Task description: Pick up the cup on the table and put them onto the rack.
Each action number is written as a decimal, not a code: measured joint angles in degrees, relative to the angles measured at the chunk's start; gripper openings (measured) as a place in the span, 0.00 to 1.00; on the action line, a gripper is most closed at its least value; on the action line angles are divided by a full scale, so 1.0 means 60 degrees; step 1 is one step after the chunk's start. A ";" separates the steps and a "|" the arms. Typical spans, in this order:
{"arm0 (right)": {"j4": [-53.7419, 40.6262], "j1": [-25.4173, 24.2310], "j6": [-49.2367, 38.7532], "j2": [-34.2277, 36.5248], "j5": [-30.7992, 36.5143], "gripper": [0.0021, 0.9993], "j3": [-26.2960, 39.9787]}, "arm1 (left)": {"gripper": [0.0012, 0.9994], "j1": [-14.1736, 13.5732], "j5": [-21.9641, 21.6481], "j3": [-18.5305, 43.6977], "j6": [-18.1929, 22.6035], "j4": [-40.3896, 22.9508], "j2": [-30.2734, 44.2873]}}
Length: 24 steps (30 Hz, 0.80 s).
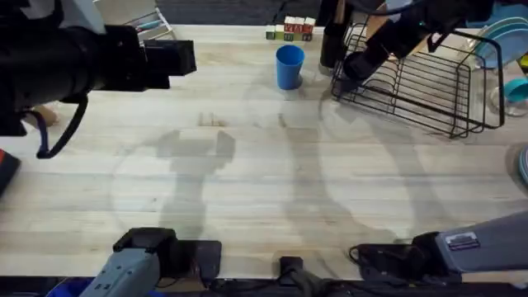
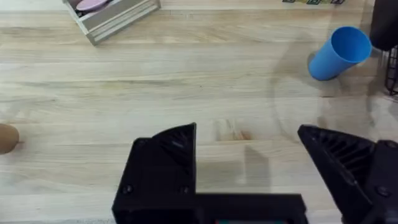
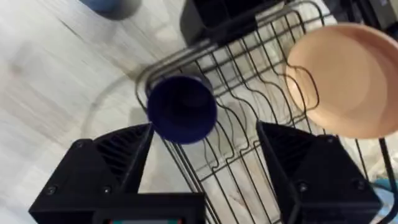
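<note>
the navy cup (image 3: 181, 109) sits at the rack's (image 3: 249, 130) near corner, upright but tilted on the wires with its mouth facing the right wrist camera. it seems to rest on the rack alone: the right gripper (image 3: 205, 158) has its fingers spread wide to either side of it, touching nothing, which reads as a release just made, though whether the cup is settled or could tip off the edge is hard to tell. a peach plate (image 3: 348, 78) leans in the rack beside it.

the blue cup (image 1: 289, 66) stands upright on the table (image 1: 247, 165), just beside the rack's left end, not yet picked. the left gripper (image 2: 249, 171) hangs above bare table well apart from it, jaws wide and empty, holding still.

the overhead view shows the whole layout: the right arm reaching over the rack's left end (image 1: 412, 78), and the left arm large and dark at the upper left. it hides the navy cup behind the arm, though; the right wrist view supplies that. the left wrist view shows the blue cup (image 2: 339, 53) and a grey tray (image 2: 115, 18) far across the table.
</note>
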 joint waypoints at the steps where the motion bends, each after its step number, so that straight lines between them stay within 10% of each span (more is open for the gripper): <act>1: -0.0004 0.0094 0.0000 -0.0054 -0.0003 1.00 0.0000 | 0.99 0.0000 0.0004 0.0000 0.0000 0.0000 -0.0001; 12: 0.0836 0.3113 -0.0004 -0.0215 -0.0010 1.00 0.0007 | 0.99 0.0000 0.0004 0.0000 0.0000 0.0000 0.0000; 24: 0.1152 0.3788 0.1041 0.0234 -0.0009 1.00 0.0011 | 0.99 0.0000 0.0004 0.0000 0.0000 0.0000 0.0000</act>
